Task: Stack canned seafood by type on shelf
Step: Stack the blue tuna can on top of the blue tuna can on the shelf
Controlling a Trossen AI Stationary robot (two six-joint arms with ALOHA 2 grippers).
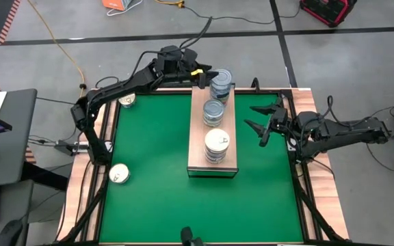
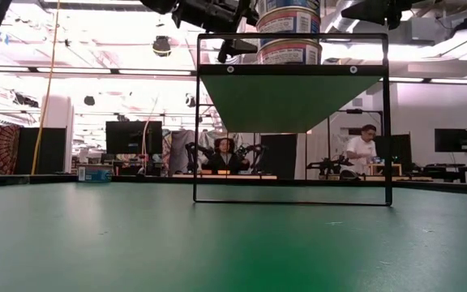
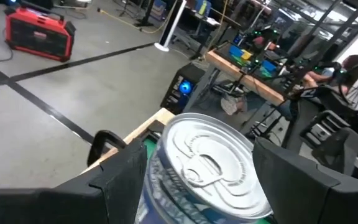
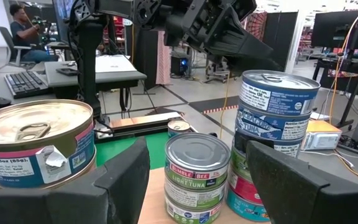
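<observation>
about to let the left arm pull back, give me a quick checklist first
1. Left claw open and off the far stack: ok, fingers sit just left of the top can.
2. Can released and resting on the stack: ok, it sits on the cans below.
3. Far stack straight: ok, looks upright in the right wrist view.
4. Middle stack and near stack stand on the shelf: ok.
5. Right claw open and clear of the shelf: ok, beside it.
6. All cans shelved: not ok, two loose cans remain at the left edge.
</observation>
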